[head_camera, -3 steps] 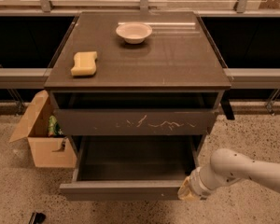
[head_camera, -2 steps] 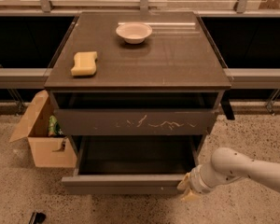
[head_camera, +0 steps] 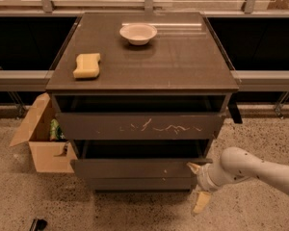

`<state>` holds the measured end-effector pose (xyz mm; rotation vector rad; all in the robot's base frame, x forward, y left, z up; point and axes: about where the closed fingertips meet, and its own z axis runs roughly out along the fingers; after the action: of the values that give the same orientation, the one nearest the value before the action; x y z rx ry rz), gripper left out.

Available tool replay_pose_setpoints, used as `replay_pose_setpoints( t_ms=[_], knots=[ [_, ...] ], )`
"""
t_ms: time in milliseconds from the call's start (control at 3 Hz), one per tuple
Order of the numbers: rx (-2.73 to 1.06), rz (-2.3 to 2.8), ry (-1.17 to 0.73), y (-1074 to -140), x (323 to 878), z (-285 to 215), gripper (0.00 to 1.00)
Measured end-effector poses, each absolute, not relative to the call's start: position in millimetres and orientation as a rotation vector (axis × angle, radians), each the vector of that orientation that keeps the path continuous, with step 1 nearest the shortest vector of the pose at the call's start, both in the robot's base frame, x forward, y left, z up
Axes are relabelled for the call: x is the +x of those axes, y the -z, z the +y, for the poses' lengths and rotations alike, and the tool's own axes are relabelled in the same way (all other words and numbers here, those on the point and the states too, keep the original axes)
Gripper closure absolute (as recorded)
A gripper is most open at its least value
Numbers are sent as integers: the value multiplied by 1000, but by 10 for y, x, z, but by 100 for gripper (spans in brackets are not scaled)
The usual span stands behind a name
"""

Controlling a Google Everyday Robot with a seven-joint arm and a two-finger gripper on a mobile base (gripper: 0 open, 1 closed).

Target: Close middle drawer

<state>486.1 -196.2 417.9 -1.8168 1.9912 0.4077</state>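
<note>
The middle drawer has a plain dark front and stands out only a little from the cabinet, below the drawer with the white scratch marks. My gripper is at the drawer's right front corner, low on the right side of the view. Its fingers are spread apart and hold nothing. The upper fingertip rests against the drawer's front corner. The lower finger points down toward the floor.
A white bowl and a yellow sponge lie on the cabinet top. The scratched top drawer also stands slightly out. An open cardboard box sits on the floor at the cabinet's left. A small dark object lies on the floor at lower left.
The middle drawer has slid far back into the cabinet. My gripper has moved inward with it, staying at its right front corner.
</note>
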Motion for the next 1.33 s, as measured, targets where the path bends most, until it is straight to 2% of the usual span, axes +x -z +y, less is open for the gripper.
replay_pose_setpoints(
  t_ms=[333,1000,1333],
  knots=[
    [-1808,1970,-406,-4198,5036,-1996,16],
    [-1783,1959,-420,-4208,5323,-2069,61],
    [-1768,1964,-414,-4235,5399,-2140,51]
  ],
)
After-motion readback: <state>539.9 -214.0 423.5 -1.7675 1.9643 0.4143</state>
